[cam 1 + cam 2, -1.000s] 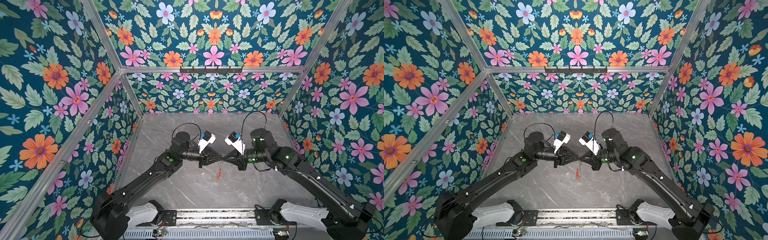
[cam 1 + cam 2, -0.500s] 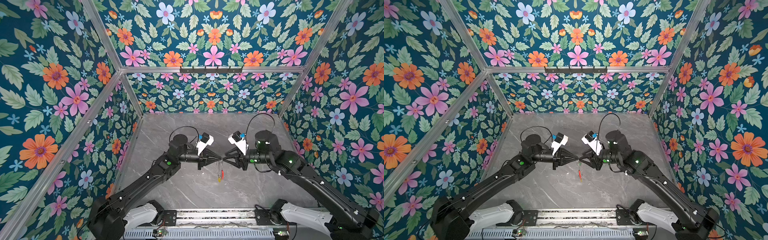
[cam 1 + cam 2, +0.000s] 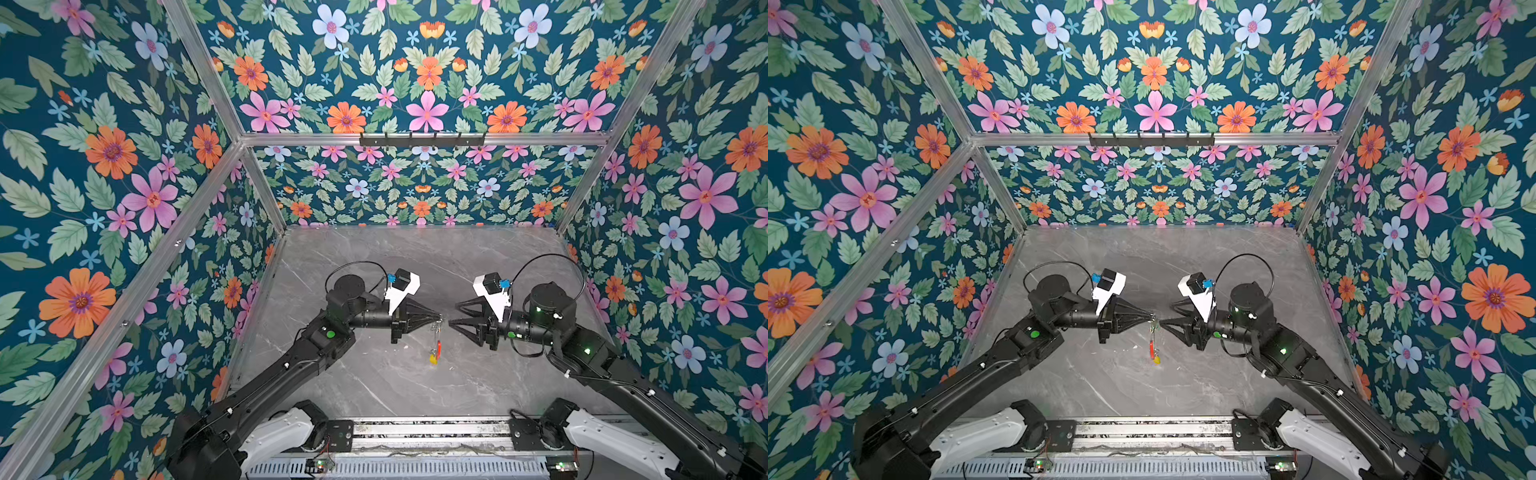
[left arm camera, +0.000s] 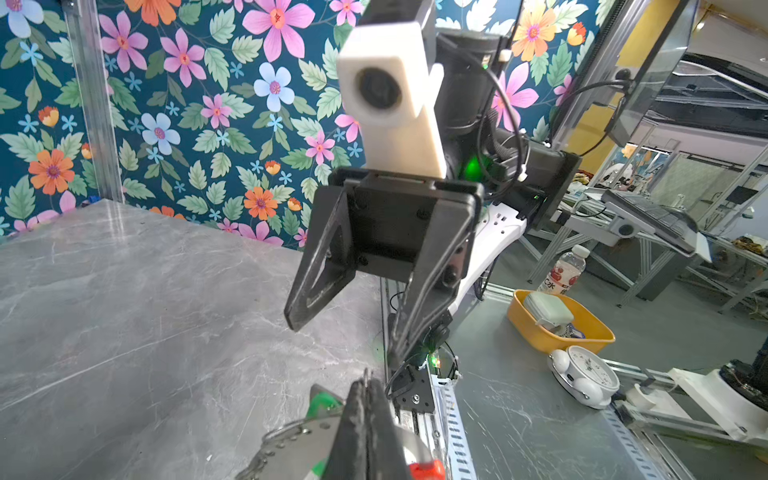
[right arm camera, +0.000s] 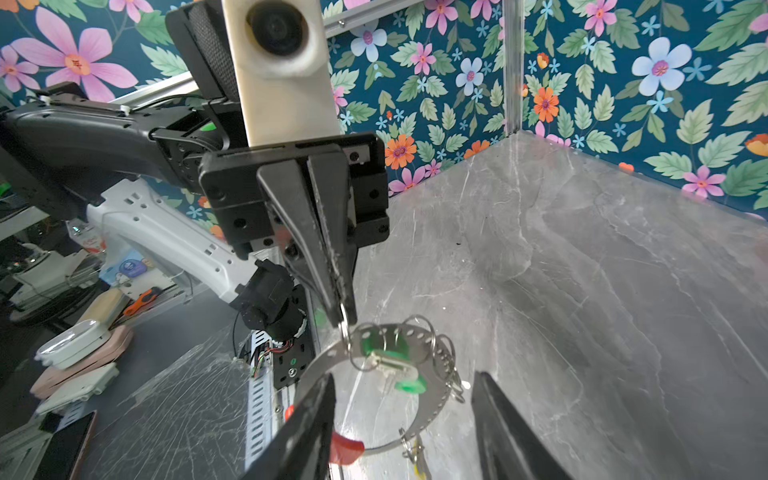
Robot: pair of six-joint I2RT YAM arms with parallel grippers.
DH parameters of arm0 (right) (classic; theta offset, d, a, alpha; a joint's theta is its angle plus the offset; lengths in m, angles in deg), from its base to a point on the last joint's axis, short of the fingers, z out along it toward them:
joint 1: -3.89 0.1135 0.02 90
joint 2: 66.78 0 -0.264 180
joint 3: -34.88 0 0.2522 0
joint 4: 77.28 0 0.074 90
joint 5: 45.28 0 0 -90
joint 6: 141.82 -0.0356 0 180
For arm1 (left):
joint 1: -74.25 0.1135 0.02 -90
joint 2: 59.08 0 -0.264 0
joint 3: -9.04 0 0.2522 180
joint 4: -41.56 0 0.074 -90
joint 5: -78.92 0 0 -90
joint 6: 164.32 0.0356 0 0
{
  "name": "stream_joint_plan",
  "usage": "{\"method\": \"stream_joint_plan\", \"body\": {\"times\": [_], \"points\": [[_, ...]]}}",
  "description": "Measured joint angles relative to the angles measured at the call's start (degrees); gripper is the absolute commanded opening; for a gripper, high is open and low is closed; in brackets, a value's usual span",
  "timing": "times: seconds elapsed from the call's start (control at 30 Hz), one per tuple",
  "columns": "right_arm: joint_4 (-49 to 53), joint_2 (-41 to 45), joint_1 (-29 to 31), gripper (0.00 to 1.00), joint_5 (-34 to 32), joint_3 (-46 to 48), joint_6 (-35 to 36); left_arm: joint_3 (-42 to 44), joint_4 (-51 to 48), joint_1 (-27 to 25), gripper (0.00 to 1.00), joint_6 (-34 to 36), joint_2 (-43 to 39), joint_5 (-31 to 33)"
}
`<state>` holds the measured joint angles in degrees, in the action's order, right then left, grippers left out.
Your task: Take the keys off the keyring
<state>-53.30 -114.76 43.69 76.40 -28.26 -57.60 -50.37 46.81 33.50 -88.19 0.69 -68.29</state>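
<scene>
Left pincer (image 3: 440, 319) is fully closed, clamped on the keyring (image 3: 436, 332) by one of its small silver rings (image 5: 343, 316). The right wrist view shows the ring nipped at the very tip. The keyring hangs below that tip, in the lower middle of both top views, over the grey tabletop (image 3: 374, 382). Its red sleeve (image 3: 439, 345) is partway down and the yellow key (image 3: 433, 360) is lowest. The yellow key hangs clear of the tabletop.

In the right wrist view the keyring reads as a silver perforated band. The green key (image 5: 390, 353) sits inside the loop, more small rings are strung along the band, and the red sleeve is at the frame's bottom edge.

Right pincer (image 3: 454, 314) has its jaws about half apart and grips nothing. Its tips are just right of the keyring in both top views, facing the left pincer, not touching it. The left wrist view shows the same spread jaws with nothing between them.
</scene>
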Motion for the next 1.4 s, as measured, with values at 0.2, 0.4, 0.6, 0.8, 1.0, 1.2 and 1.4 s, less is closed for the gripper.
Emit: {"method": "stream_joint_plan", "body": {"times": [0.2,0.4,0.6,0.8,1.0,1.2,1.4], "points": [[-0.57,-1.25,0.0,0.58,5.09,0.11,0.02,0.61,3.96,0.0,0.0,-2.08,-0.15,-2.93],[-0.5,-3.65,0.0,0.53,6.64,-1.07,0.09,1.16,7.26,0.0,0.0,-4.07,0.0,-5.73],[-0.59,-5.03,0.0,0.35,8.76,-1.73,0.02,1.33,8.55,0.0,0.0,-5.31,0.0,-5.55],[-1.18,-5.03,0.02,0.16,10.67,-1.7,-0.26,1.49,8.57,0.0,0.0,-5.38,-0.07,-3.52],[-1.44,-5.16,0.11,0.11,11.47,-1.55,-0.7,1.49,8.59,0.0,0.0,-5.53,-0.17,-1.77],[-1.66,-5.46,0.13,0.0,11.69,-1.44,-1.49,1.51,8.74,0.0,0.0,-5.75,-0.52,-0.59],[-2.34,-6.32,0.15,0.0,12.24,-1.51,-1.51,1.6,8.85,0.0,0.0,-6.14,-1.07,1.03]]}}
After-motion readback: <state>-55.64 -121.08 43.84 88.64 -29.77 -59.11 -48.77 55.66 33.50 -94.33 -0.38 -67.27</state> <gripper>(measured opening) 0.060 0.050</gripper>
